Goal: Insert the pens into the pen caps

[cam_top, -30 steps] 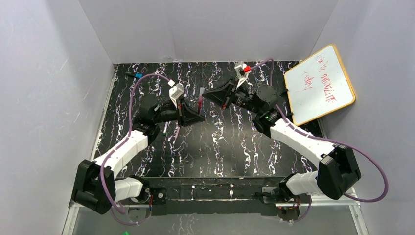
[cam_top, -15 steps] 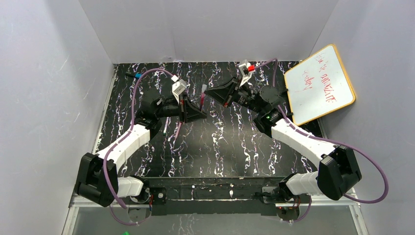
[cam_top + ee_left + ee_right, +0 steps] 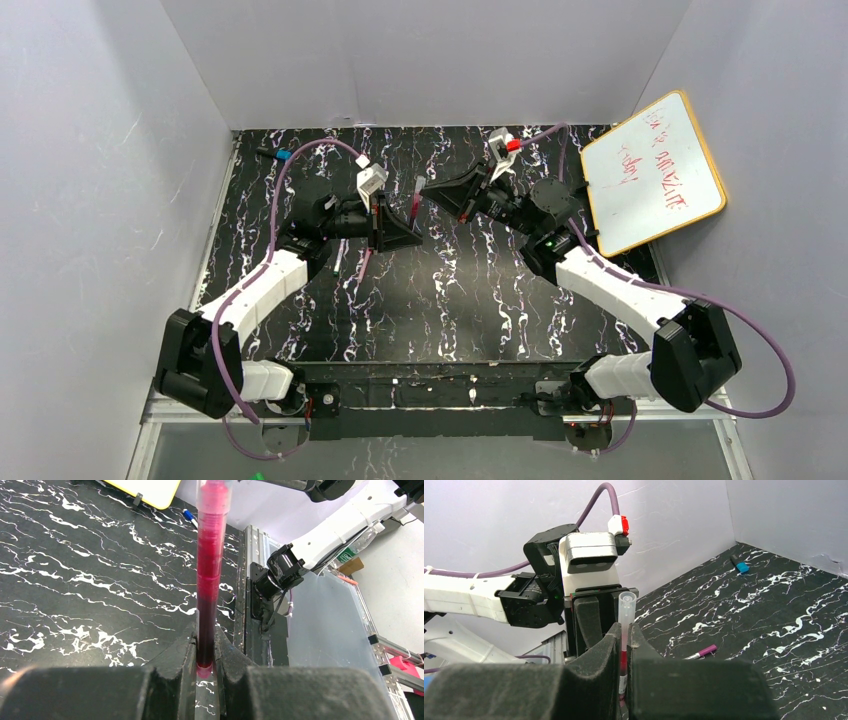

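Well left of the glossy whiteboard (image 3: 650,175), my left gripper's (image 3: 204,642) matte black fingers pinch the lower end of a slim, round red pen (image 3: 209,570) standing upright. Nearer the whiteboard, my right gripper (image 3: 624,630), shut and empty, points at the pen's clear-walled tube (image 3: 626,607), red inside, open rim upward. I can't tell whether pen and right gripper touch.

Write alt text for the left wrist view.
Left gripper shut on a red pen that rises past the top edge, above a black white-veined table; the right arm stands at the table's edge.
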You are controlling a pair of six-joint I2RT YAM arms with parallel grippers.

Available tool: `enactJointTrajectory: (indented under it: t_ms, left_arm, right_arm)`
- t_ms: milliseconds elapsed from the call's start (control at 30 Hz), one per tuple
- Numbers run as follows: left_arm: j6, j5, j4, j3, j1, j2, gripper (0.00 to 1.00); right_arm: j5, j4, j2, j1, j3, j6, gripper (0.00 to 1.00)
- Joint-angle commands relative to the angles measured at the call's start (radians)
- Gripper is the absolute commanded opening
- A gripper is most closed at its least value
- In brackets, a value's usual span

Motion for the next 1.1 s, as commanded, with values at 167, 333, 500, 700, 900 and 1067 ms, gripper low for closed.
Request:
enactJointTrajectory:
  t_ms: [167, 333, 500, 700, 900, 1067]
  left_arm:
    - [0.021, -0.082, 0.086, 0.119, 0.010, -0.011, 0.00]
    - [0.036, -0.075, 0.066, 0.142, 0.010, -0.005, 0.00]
    - [0.054, -0.075, 0.041, 0.166, 0.010, -0.004, 0.00]
    - [0.069, -0.076, 0.024, 0.195, 0.010, 0.008, 0.00]
    - [0.091, -0.078, 0.000, 0.241, 0.014, 0.028, 0.00]
    - [0.092, -0.069, 0.000, 0.263, 0.016, 0.045, 0.00]
  right_arm:
    - [-0.161, -0.229, -0.009, 0.060, -0.064, -0.034, 0.01]
    - [-0.150, -0.247, -0.009, 0.063, -0.068, -0.033, 0.01]
    - [-0.137, -0.268, -0.008, 0.072, -0.071, -0.038, 0.01]
    - [-0.130, -0.291, -0.006, 0.089, -0.075, -0.050, 0.01]
    - [-0.125, -0.304, -0.004, 0.099, -0.084, -0.057, 0.01]
    - [-0.121, -0.306, -0.005, 0.109, -0.099, -0.054, 0.01]
